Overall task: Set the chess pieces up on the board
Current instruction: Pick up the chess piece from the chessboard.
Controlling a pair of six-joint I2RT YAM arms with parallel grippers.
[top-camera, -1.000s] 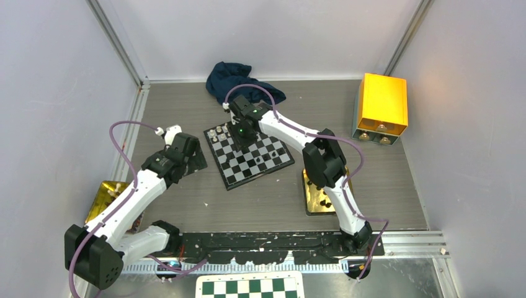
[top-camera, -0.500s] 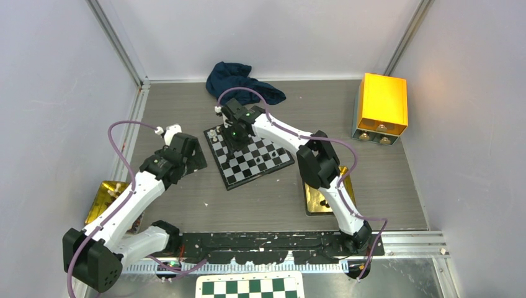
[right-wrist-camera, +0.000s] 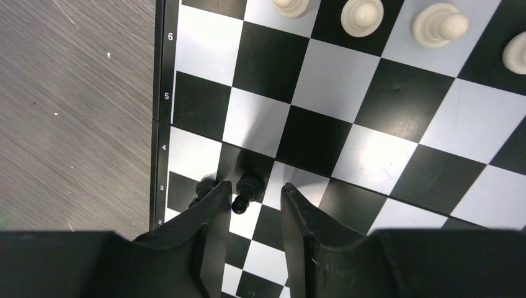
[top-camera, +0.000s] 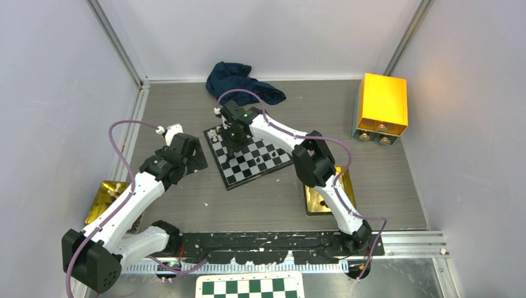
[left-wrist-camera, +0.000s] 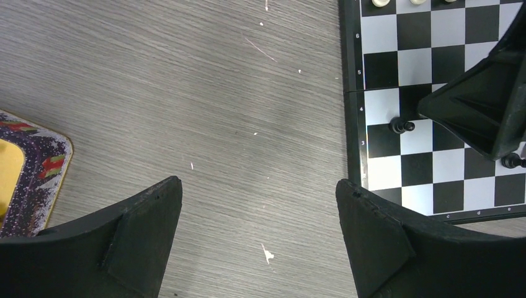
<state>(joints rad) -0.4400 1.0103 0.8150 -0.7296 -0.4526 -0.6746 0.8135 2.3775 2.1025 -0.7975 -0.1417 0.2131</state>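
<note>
Seen from above, the right gripper point(top-camera: 233, 134) has slid in the last second from nearer the middle of the board point(top-camera: 239, 174) toward its far left corner. It now hangs just beside a short row of white pieces point(top-camera: 214, 133). The left gripper point(top-camera: 193, 160) has barely shifted and waits off the board's left edge. From the left wrist, that hand is spread wide and holds nothing. Bare table point(left-wrist-camera: 186, 93) lies beneath it, and the board is off to its right. From the right wrist, the two fingers stand slightly parted. A black piece point(right-wrist-camera: 248, 188) stands on the board in the gap just past the tips, and the gap looks wider than the piece, so nothing seems pinched. A second black piece point(right-wrist-camera: 203, 186) stands just outside the left finger, and the white pieces line up farther ahead. The hand is probably lining up on this black piece, and much of the setup still looks undone.
</note>
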